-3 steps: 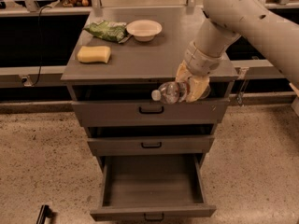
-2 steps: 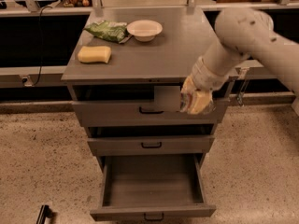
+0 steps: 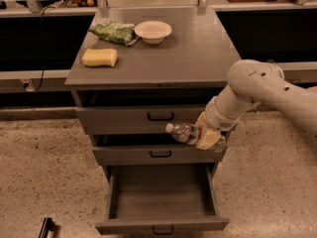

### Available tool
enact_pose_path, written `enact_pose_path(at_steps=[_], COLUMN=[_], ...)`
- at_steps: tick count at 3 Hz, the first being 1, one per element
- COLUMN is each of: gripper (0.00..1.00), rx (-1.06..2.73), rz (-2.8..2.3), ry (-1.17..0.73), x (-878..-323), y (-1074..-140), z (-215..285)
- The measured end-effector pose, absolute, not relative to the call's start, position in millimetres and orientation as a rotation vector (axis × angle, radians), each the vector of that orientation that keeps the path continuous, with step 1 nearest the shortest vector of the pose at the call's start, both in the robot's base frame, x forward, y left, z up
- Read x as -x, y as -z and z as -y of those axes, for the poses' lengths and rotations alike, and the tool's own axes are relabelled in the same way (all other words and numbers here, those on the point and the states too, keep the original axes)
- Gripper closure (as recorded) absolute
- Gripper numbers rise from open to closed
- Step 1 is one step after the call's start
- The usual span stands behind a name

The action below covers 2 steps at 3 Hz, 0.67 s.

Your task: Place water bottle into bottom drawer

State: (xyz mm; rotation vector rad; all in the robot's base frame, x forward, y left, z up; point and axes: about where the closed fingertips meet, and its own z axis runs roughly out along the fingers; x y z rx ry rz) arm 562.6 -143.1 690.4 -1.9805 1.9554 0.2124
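Holds bottle [image 3: 182, 132] clamped in gripper [image 3: 207, 137], in front of middle drawer [image 3: 148, 155], long axis near level, cap pointing left. Hangs over right side of open bottom drawer [image 3: 158, 195]; probably calls for lowering straight down, perhaps slightly left.
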Motion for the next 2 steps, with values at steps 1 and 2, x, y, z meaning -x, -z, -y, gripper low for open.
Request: enact_pose_path(at_steps=[1, 2], gripper=[1.0, 1.0], rx=[1.997, 1.956], rz=[-1.963, -2.103], ry=[-0.232, -0.224], x=[-563.9, -573.6], y=[-685.3, -611.8], z=[142.2, 162.9])
